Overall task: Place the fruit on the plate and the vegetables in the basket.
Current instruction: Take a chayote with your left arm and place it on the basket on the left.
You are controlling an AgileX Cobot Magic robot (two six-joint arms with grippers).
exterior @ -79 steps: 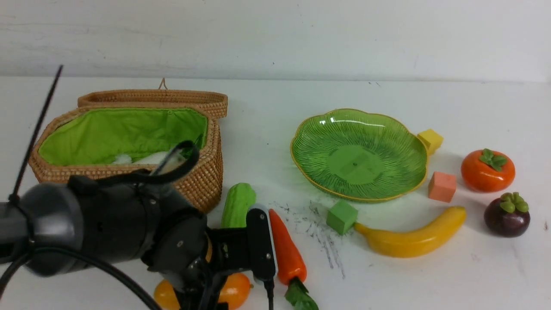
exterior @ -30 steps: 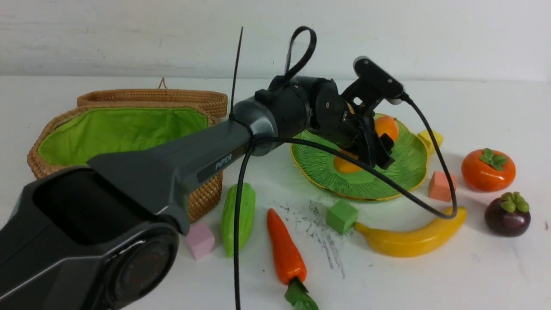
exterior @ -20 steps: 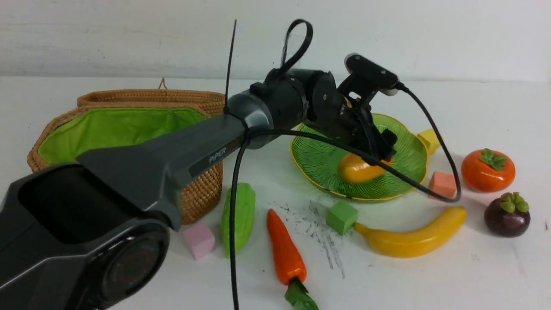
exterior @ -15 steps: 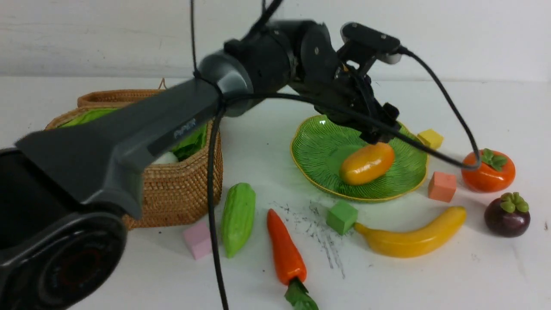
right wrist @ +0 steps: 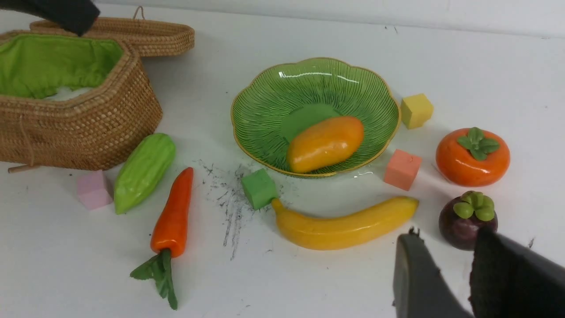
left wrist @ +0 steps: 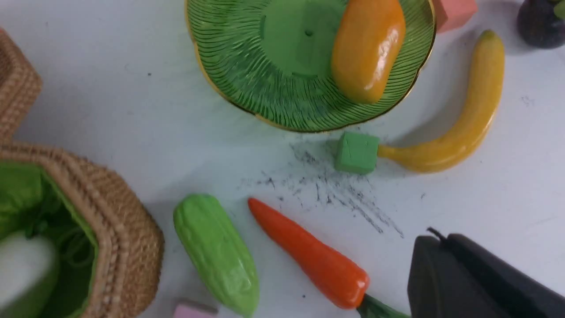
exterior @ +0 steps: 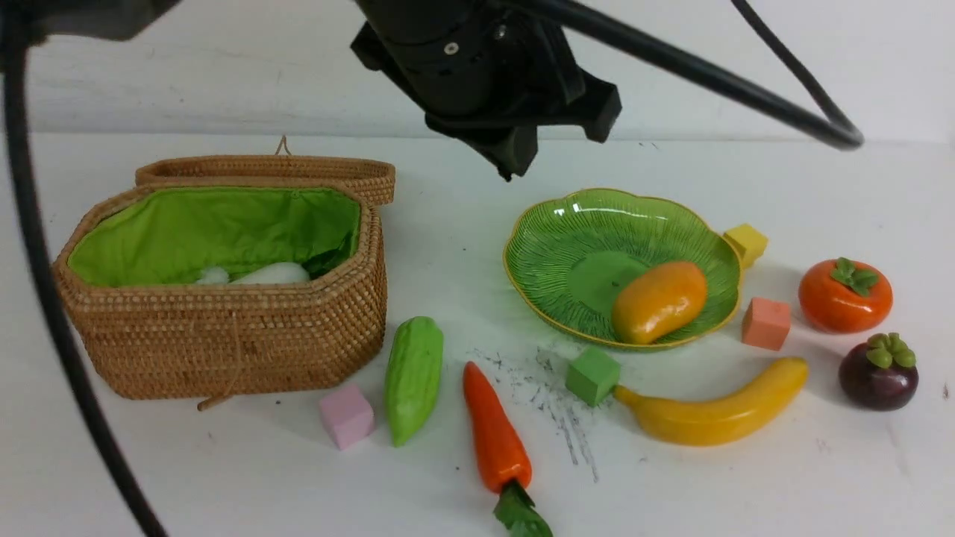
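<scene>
The mango [exterior: 659, 300] lies loose on the green plate [exterior: 545, 224], towards its right front. Banana [exterior: 716, 414], persimmon [exterior: 844, 296] and mangosteen [exterior: 878, 371] rest on the table to the plate's right. Carrot [exterior: 495, 432] and gourd [exterior: 412, 377] lie between plate and basket [exterior: 224, 343]. The white radish [exterior: 268, 274] is inside the basket. My left gripper [exterior: 513, 160] hangs high above the table in front of the plate, shut and empty; the left wrist view also shows its fingers [left wrist: 435, 240] pressed together. My right gripper [right wrist: 446, 238] is open and empty, high above the table.
Foam cubes lie around: pink [exterior: 345, 415] by the gourd, green [exterior: 592, 375] touching the banana's tip, salmon [exterior: 766, 323] and yellow [exterior: 745, 243] at the plate's right. The basket's lid [exterior: 268, 171] lies open behind it. A black cable [exterior: 45, 298] hangs down the left.
My left gripper let go of the mango on the plate, rose and pulled back, and its jaws closed. The mango settled towards the plate's right front.
</scene>
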